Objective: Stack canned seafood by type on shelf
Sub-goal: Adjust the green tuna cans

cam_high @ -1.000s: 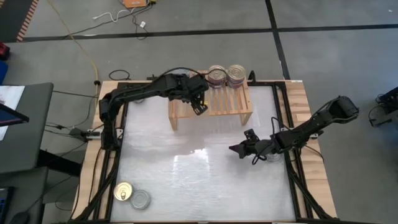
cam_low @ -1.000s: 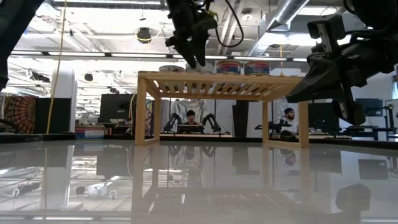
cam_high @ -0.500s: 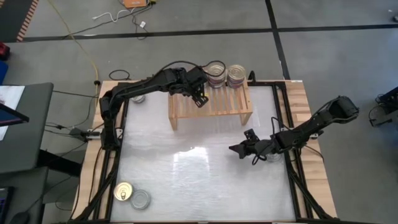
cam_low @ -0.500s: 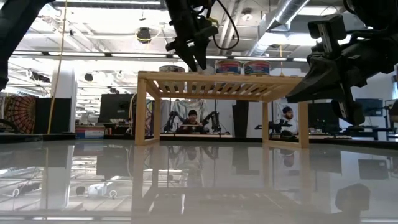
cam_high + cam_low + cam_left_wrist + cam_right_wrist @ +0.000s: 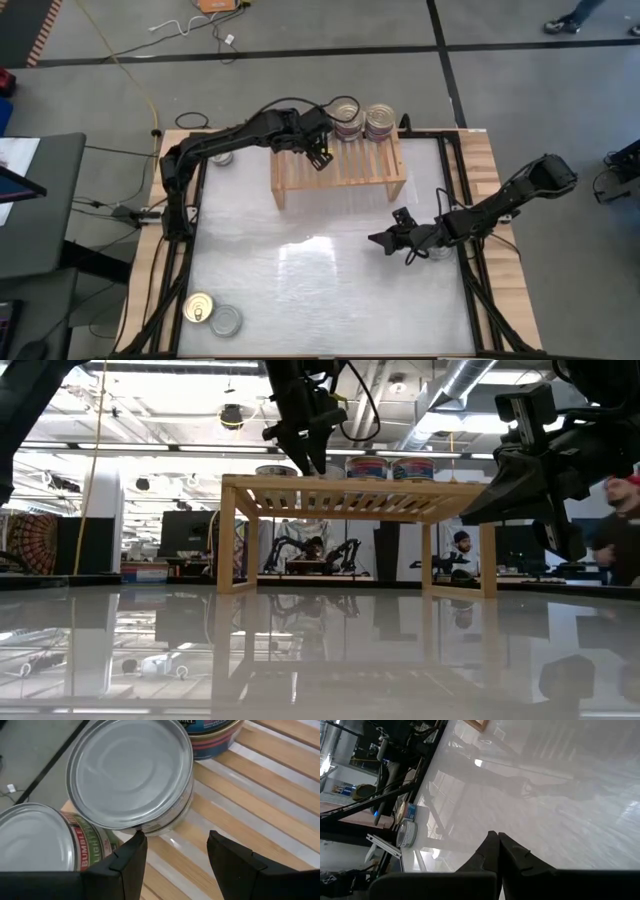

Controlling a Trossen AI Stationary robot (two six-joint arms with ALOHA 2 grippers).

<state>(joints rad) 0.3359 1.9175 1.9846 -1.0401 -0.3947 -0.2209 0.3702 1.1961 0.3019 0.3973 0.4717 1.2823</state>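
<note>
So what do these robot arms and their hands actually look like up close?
Both arms are dark, nearly black, built from jointed tubular segments, with thin black cables looping along them. Each ends in a two-finger hand: the left hand has flat, angular matte-black fingers with squared tips, and the right hand has the same dark, wedge-shaped fingers. I can see no logos on them, only a small yellow spot on the left hand.

Low view: shelf (image 5: 350,488) stands on the glossy bench (image 5: 320,650). Left gripper (image 5: 310,460) hangs just over the shelf's slatted top, left of the stacked tins (image 5: 390,467). Right gripper (image 5: 530,475) hovers at right. A person (image 5: 620,535) at far right.
</note>
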